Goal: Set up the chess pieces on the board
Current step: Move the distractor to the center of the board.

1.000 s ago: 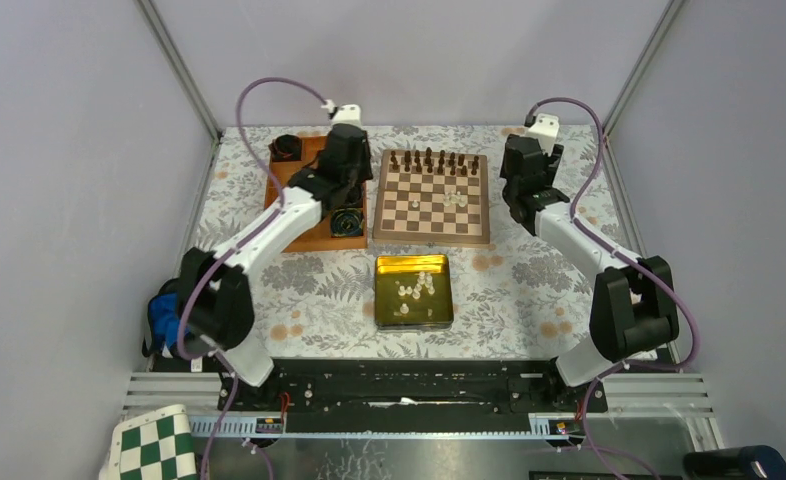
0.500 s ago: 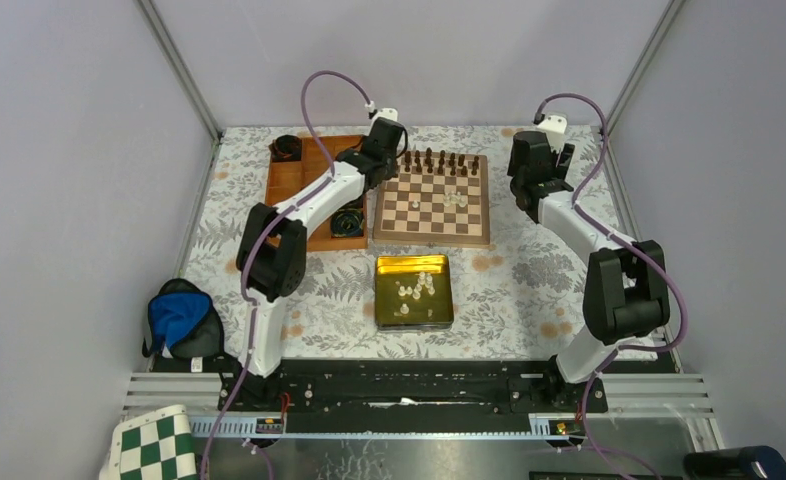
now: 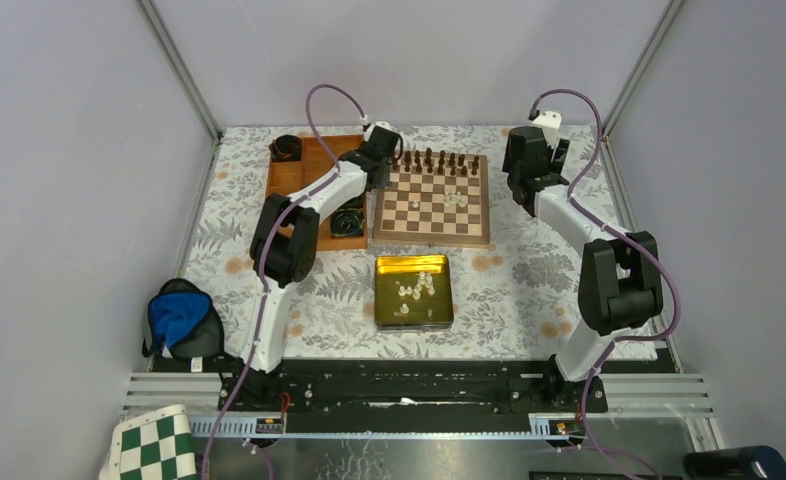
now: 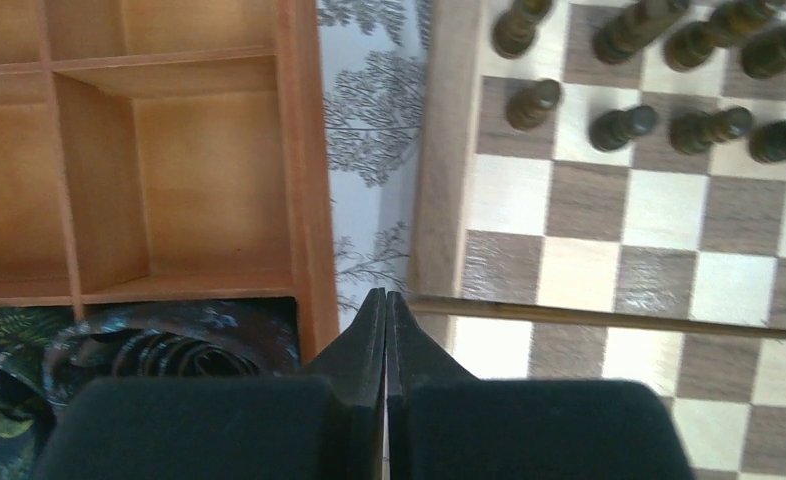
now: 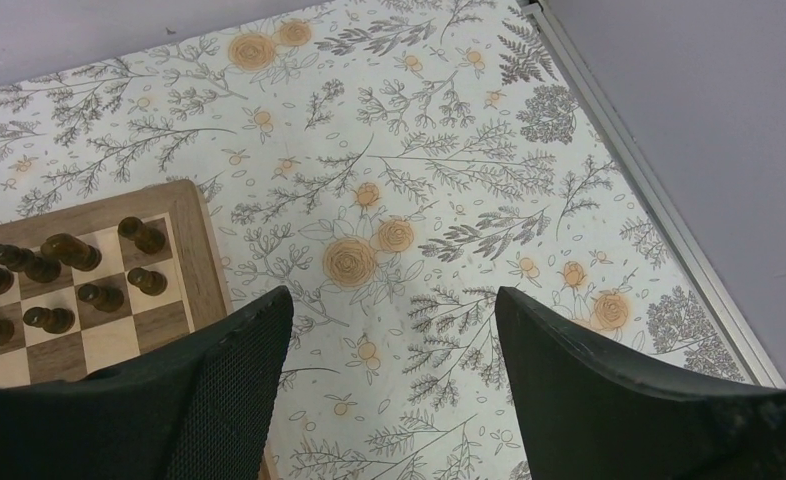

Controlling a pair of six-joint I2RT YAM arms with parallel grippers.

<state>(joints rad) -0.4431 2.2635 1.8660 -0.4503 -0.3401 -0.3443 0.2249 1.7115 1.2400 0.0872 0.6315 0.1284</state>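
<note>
Left jaws are hovering pinched shut and empty at the left rim of the board (image 3: 382, 200), right jaws are gaping wide over the counter (image 5: 419, 200), and since the chess pieces (image 3: 416, 288) are mostly standing bunched on the board, I'm guessing any grab is risking knocking neighbours over.

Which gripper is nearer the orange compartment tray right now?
Left. The left gripper hovers right beside the orange tray; the right gripper is beyond the opposite side of the board.

Both arms (image 3: 314, 195) reach toward the frame's top; left pincer (image 4: 386, 302) pressed together, seemingly empty; right pincer (image 5: 391, 305) spread wide.
</note>
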